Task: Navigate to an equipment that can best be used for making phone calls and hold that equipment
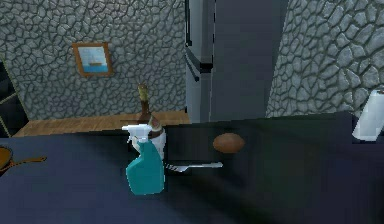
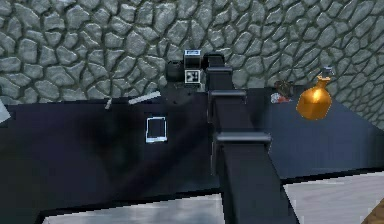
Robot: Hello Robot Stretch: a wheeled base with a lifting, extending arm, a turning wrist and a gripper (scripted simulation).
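In the arm side view, a phone (image 2: 156,130) lies flat on a dark countertop (image 2: 70,150), just left of the arm (image 2: 238,140) and near the gripper (image 2: 180,92). Neither the set of its fingers nor whether it holds anything can be told. An orange bottle (image 2: 315,101) stands to the right. The forward view adds a teal spray bottle (image 1: 146,165), a brown round lump (image 1: 229,142), a white paper roll (image 1: 368,114) and a framed picture (image 1: 92,60).
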